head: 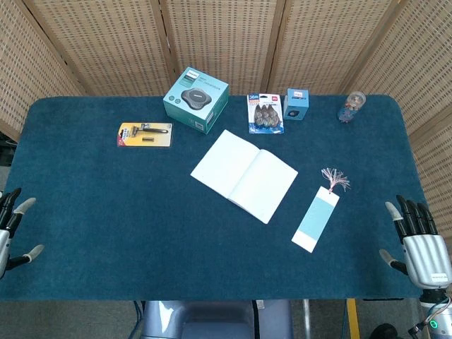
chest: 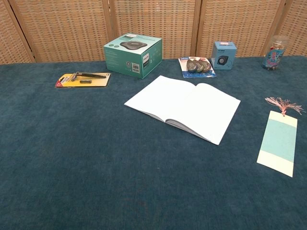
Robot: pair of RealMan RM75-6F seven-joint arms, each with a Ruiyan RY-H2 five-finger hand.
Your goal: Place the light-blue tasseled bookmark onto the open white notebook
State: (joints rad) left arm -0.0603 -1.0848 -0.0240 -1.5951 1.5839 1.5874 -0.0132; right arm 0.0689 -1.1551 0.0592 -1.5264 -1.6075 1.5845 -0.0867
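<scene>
Held in the air at the near edge: both of your hands, seen only in the head view
Right hand (head: 419,247): fingers spread and pointing forward; nothing in it; it sits at the table's near right corner
Left hand (head: 13,229): fingers apart, holding nothing; mostly cut off by the frame edge
Bookmark (head: 316,219): light-blue with a pale border; lies flat ahead and to the inner side of your right hand, well apart from it; its pink tassel (head: 335,179) points away from you
Notebook (head: 244,174): open, white pages up; further inward from your right hand than the bookmark, near it but not touching
Table (head: 106,212): covered in dark teal cloth
Far row, beyond both hands: razor pack (head: 145,133); teal box (head: 195,99); blister pack (head: 265,113); small blue box (head: 296,103); clear jar (head: 352,106)
</scene>
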